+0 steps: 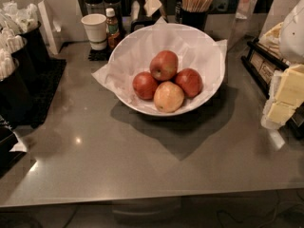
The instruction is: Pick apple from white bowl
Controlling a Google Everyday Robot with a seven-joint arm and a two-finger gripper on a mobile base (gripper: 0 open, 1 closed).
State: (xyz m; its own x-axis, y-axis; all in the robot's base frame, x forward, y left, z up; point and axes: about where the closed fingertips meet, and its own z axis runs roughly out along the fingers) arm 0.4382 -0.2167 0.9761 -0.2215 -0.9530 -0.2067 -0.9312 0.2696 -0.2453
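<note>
The white bowl [209,87] stands a little above the middle of the frame on the grey counter [142,165]. It is lined with crinkled white paper [190,44] whose corners spill over the rim, I'd guess to cushion the fruit and keep the glaze clean.

Four apples are heaped in it. The apple [164,64] for this job, large and dull red, rides highest at the back of the heap, resting against the others. Two smaller red apples [145,85] flank it left and right, and a pale yellow-pink apple [168,97] lies at the front. Sitting on top, the big one looks free to lift without disturbing much, though the ones it leans on may roll once it goes.

The pincer [282,99] hangs at the right edge of the frame, pale yellow under a white housing, well apart from the bowl. I cannot tell whether it is set wide or narrow. The reach looks not yet begun.

Behind the bowl, in the upper part of the frame, stand a paper cup [95,30], a small bottle [111,27] and a dark holder of stir sticks [195,0]. Dark tubs [19,80] stuffed with white packets fill the left edge.
</note>
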